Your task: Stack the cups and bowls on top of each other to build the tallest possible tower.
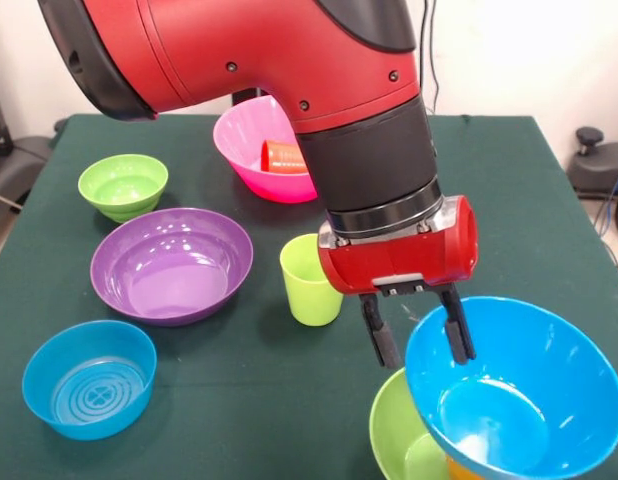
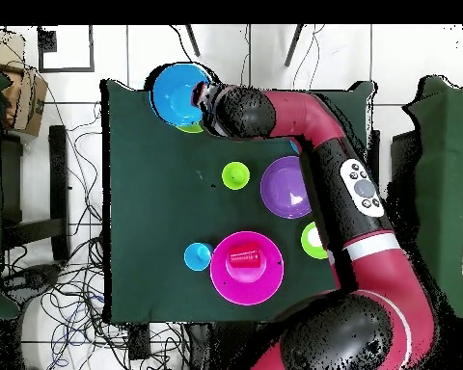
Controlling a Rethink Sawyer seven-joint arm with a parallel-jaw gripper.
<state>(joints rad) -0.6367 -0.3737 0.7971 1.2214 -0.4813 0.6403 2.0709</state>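
Blue bowl [image 1: 519, 390] is sitting tilted atop the tower [image 1: 429, 440] at the table's [image 1: 239, 400] corner; the end effector [image 1: 419, 335] is straddling its rim, one finger inside.

Front view close, low, facing arm [image 1: 289, 70]; overhead straight down, farther; both share table [image 2: 149, 193].

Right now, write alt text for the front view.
A red arm's gripper straddles the rim of a tilted blue bowl resting on a green bowl at the table's near corner. Behind stand a green cup, purple bowl and pink bowl.
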